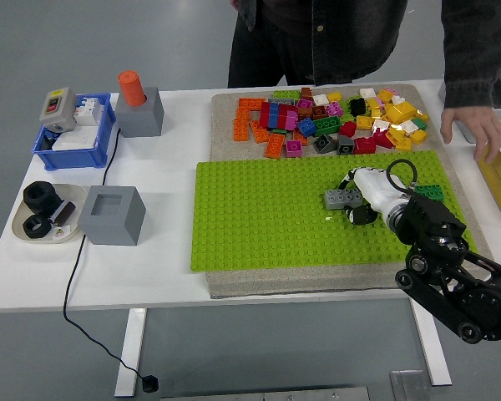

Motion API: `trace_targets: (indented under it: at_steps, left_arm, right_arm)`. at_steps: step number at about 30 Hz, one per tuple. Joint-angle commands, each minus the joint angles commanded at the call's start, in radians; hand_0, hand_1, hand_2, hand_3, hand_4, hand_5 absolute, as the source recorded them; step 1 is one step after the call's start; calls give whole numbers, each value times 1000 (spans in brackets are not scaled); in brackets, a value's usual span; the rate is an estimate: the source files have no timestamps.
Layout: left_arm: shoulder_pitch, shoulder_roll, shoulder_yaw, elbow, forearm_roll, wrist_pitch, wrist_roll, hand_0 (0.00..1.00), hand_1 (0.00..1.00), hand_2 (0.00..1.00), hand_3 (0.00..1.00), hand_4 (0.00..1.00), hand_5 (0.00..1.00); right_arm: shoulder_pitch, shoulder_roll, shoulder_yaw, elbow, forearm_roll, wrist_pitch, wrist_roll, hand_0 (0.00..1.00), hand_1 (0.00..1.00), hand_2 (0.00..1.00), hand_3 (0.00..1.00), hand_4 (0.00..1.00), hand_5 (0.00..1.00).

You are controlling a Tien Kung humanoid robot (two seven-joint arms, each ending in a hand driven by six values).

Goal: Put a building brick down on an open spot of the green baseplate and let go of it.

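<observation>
The green baseplate (267, 217) lies on a beige mat in the middle of the table. My right hand (356, 197), white with black fingers, is over the plate's right half and is shut on a grey brick (341, 198) held low at the plate's surface. A small green brick (429, 191) sits on the plate just right of my wrist. A pile of loose coloured bricks (334, 117) lies on the mat behind the plate. The left arm does not show.
A person stands at the far side; one hand (476, 129) hovers at the table's right edge. A grey hollow block (111, 215), a dish of black parts (43, 213), a blue bin (73, 125) and a grey block with an orange cylinder (137, 104) stand on the left.
</observation>
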Motion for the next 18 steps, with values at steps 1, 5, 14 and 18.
trace_targets:
  at_steps: [1,5,14,18]
  left_arm:
    - [0,0,0,0,0,0,0,613,650,647,836,943,615]
    - [-1,0,0,0,0,0,-2,613,650,647,835,942,615]
    - [-2,0,-1,0,1,1,-4,613,650,647,835,942,616]
    - [-2,0,0,0,0,1,-5,612,650,647,835,943,616]
  right_arm:
    - [1,0,-1,-2,2,1,0,998,974,922,602,559,58]
    - [3,-2,-7,-10,12,-1,2,998,967,921,604,556,58]
    - [14,3,-19,-27,27,-17,15,998,961,918,603,560,57]
    - [18,4,-24,-32,31,-19,17,998,955,916,603,566,51]
